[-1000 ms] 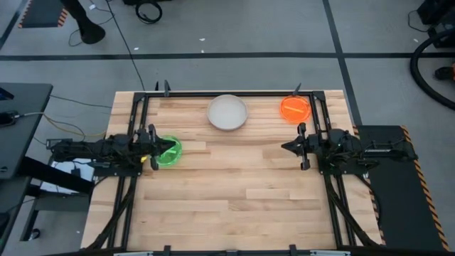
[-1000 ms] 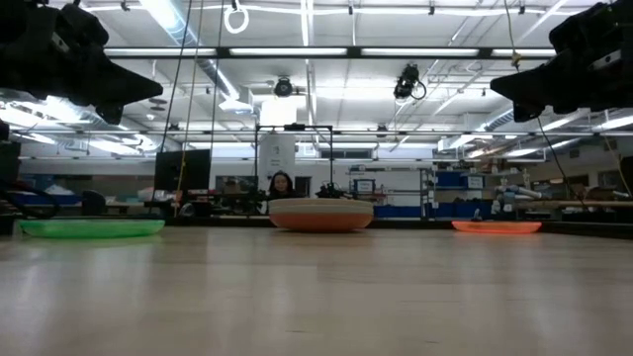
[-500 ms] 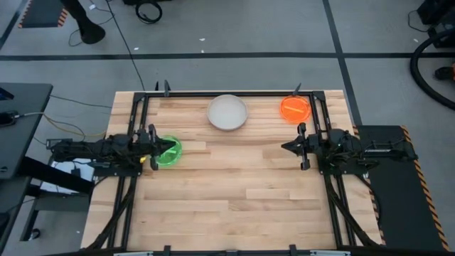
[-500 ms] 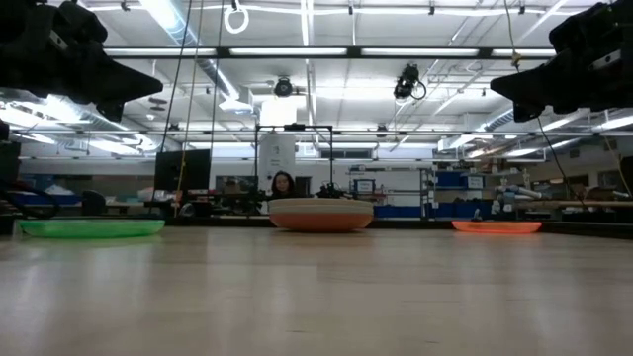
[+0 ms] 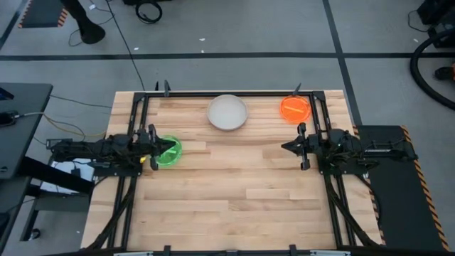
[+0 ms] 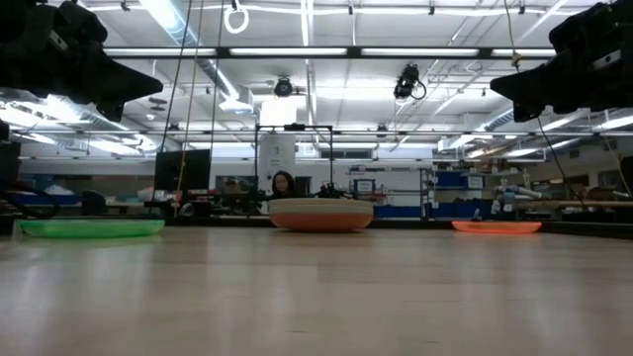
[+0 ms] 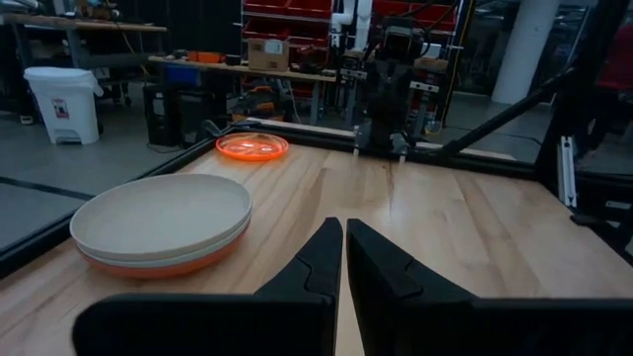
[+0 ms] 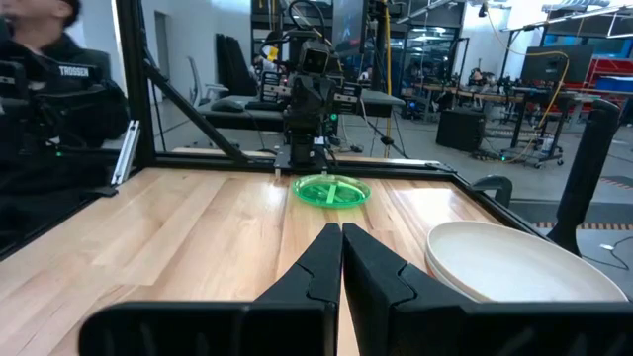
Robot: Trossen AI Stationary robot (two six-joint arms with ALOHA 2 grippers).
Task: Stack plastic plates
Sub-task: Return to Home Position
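Note:
A stack of larger plates, off-white on top (image 5: 227,112) (image 7: 158,216) (image 8: 519,265) with a rust-red one at the bottom (image 6: 320,222), sits by the table's far edge. Translucent orange plates (image 5: 295,109) (image 7: 252,147) lie at the far right. Neon green plates (image 5: 169,151) (image 8: 332,190) lie at the left, right beside my left gripper (image 5: 151,148). My left gripper (image 7: 343,259) hangs shut above the left edge. My right gripper (image 5: 301,146) (image 8: 341,259) hangs shut above the right edge, empty.
Black frame rails (image 5: 135,121) run along the table's left, right and far edges. Bare wood (image 5: 234,185) fills the middle and near half of the table. A person (image 6: 282,184) sits far behind the table; another in dark clothes (image 8: 59,89) stands beside it.

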